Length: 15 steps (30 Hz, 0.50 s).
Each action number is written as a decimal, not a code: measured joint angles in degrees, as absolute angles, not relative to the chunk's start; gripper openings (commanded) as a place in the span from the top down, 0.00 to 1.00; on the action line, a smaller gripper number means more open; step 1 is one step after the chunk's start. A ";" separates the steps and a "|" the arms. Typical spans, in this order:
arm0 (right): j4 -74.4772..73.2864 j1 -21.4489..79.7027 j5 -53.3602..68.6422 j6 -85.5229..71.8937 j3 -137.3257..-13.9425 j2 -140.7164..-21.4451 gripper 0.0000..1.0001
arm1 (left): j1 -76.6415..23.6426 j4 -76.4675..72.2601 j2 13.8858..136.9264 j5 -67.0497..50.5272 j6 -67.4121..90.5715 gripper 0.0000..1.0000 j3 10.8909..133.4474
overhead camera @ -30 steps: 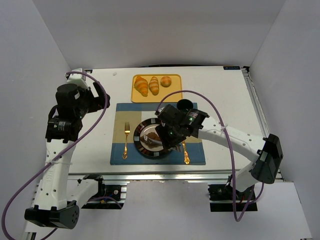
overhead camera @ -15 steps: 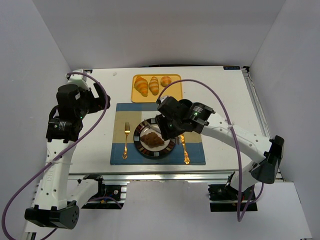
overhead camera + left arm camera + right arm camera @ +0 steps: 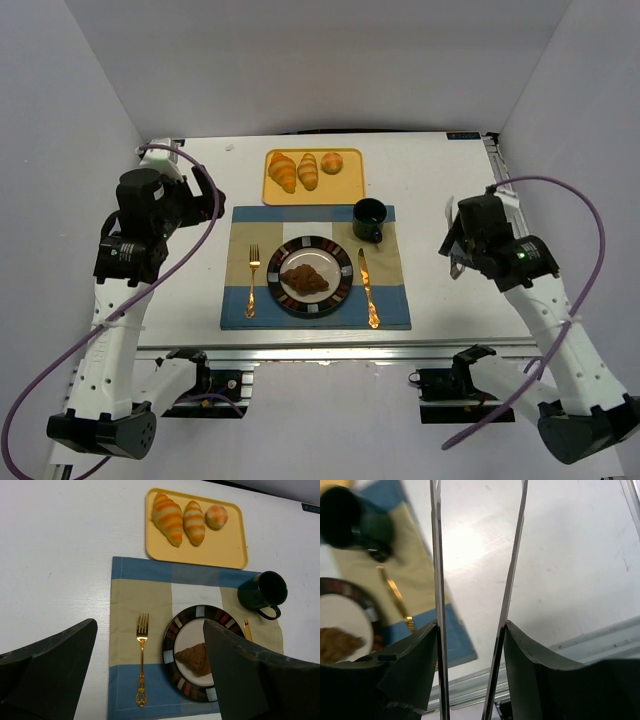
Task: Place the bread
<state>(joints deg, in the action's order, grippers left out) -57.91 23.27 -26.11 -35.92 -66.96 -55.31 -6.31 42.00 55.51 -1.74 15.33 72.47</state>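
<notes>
Fingers (image 3: 438, 605) of the right gripper (image 3: 455, 258) hold metal tongs, the two thin blades standing apart with only bare table showing between them, so this gripper has the tongs open and empty. A second ago it was down over the plate (image 3: 272, 283), hiding the middle of it. Half a second ago it had risen and the bread was already lying uncovered. Now the whole right arm has swung away to the right and hangs over the white table (image 3: 440, 180), well apart from the placemat (image 3: 240, 300).

Fingers (image 3: 55, 665) of the left gripper (image 3: 207, 203) are dark, spread wide and empty. That arm stays at the far left, beside the placemat's far corner, almost where it was in both earlier pictures.

The bread (image 3: 305, 279), a dark brown lumpy piece, lies on the pale centre of the plate, inside the striped rim and clear of both grippers. It looks the same as it did half a second ago.

A gold fork (image 3: 252, 282) lies on the placemat just left of the plate and a gold knife (image 3: 367, 287) just right of it, both unmoved. The dark mug (image 3: 369, 220), half covered by the arm a second ago, now shows whole at the placemat's far right corner. Beyond the placemat is the yellow tray (image 3: 345, 190) with two striped croissants (image 3: 283, 171) and a small round bun (image 3: 332, 162), as before.
</notes>
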 measured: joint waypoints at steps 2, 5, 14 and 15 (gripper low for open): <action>-56.18 19.79 -25.28 -35.62 -61.52 -55.24 0.42 | -6.74 41.98 55.57 -1.76 15.35 0.02 72.47; -51.77 15.42 -23.92 -35.57 -53.08 -57.28 0.42 | -7.42 42.02 55.70 -1.76 15.35 0.02 72.47; -37.89 8.69 -19.25 -35.31 -40.29 -66.11 0.37 | -8.60 42.06 55.75 -1.69 15.03 0.02 72.47; -36.77 8.69 -18.63 -35.24 -39.88 -67.40 0.35 | -8.64 42.06 55.75 -1.67 15.03 0.02 72.47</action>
